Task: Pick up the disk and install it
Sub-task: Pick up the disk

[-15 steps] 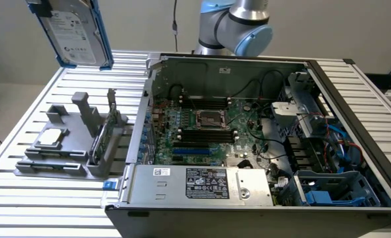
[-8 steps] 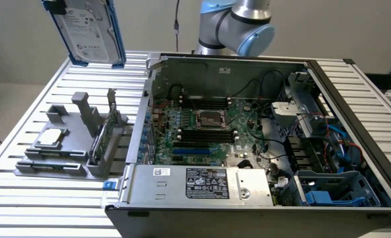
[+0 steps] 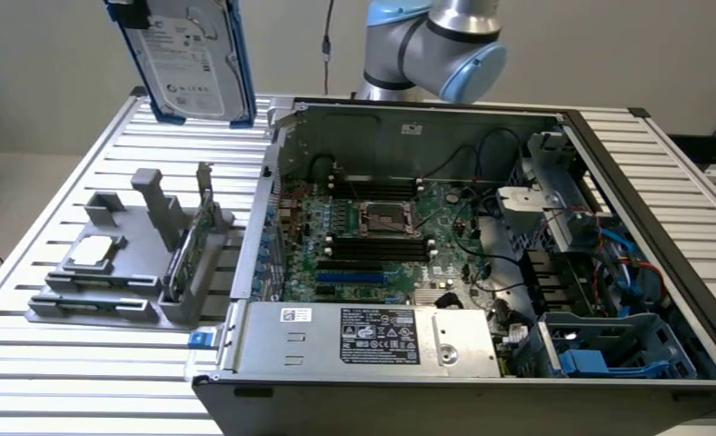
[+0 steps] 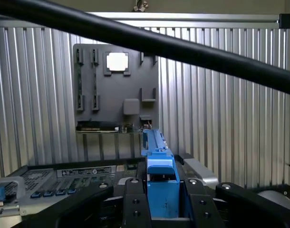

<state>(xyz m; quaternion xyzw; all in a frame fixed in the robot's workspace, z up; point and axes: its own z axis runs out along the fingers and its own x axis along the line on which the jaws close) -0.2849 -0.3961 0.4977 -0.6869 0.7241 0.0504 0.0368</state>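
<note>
The disk (image 3: 194, 64), a silver hard drive with a white label and blue carrier rails, hangs upright high over the table's far corner at the exterior view's left, beyond the open computer case (image 3: 455, 227). My gripper (image 4: 166, 209) is shut on it: in the wrist view the black fingers (image 4: 135, 204) clamp the blue rail (image 4: 159, 171) from both sides. In the exterior view the top of the disk runs out of frame where it is held.
A grey parts fixture (image 3: 128, 272) holds a small silver chip (image 3: 95, 252) and a green card (image 3: 188, 245) on the slatted table (image 3: 67, 363). The case has a blue drive cage (image 3: 601, 350) at its near right corner. The arm's elbow (image 3: 437, 45) stands behind the case.
</note>
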